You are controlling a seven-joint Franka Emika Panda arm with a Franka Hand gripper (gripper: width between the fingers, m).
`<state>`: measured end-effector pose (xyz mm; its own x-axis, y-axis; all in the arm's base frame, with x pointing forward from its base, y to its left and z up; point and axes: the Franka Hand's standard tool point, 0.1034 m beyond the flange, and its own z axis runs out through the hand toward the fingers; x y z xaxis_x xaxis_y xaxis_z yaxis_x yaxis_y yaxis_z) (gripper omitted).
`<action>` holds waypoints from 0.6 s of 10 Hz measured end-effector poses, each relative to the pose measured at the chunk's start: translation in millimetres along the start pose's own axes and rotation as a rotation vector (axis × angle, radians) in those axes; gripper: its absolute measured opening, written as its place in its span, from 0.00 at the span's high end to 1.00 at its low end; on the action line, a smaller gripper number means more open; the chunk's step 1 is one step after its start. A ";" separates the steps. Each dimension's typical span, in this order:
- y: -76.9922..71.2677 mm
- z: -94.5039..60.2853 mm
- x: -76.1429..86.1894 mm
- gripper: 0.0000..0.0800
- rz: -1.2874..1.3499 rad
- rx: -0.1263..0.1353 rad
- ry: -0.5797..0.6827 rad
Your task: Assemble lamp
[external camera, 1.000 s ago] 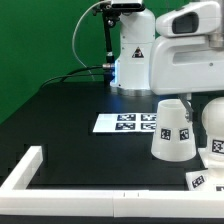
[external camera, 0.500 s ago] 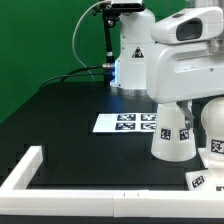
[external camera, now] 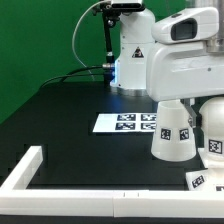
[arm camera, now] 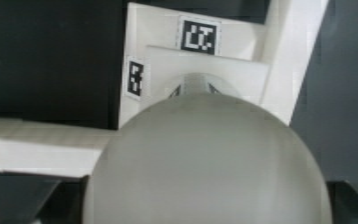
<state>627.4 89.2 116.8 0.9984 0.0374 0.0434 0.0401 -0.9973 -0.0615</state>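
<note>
The shade (external camera: 172, 133) stands upright, wide end down, on the bench (external camera: 70, 125) beside the marker board (external camera: 127, 123), while the bulb (arm camera: 208, 160) fills the wrist view, apparently in the end effector's grip, though not yet lifted.

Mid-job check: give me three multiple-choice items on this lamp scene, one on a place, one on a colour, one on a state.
1. Where does the marker board lie relative to the lamp shade in the exterior view?
A. To its left
B. On top of it
C. To its right

2. What colour is the table top?
A. White
B. Black
C. Green

3. How does the lamp shade stand?
A. On its side
B. Upright with the wide end up
C. Upright with the wide end down on the table

Answers: 1 A, the tagged sheet sits left of the shade; 2 B, the surface is black under white parts; 3 C, it tapers upward from a broad bottom.
</note>
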 end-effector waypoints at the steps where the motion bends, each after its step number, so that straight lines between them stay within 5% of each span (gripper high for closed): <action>1: -0.1 0.1 0.0 0.28 0.102 -0.003 0.001; 6: -4.0 0.7 -5.3 0.28 0.773 -0.025 -0.018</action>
<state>622.0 93.0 116.1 0.7425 -0.6695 -0.0188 -0.6696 -0.7413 -0.0456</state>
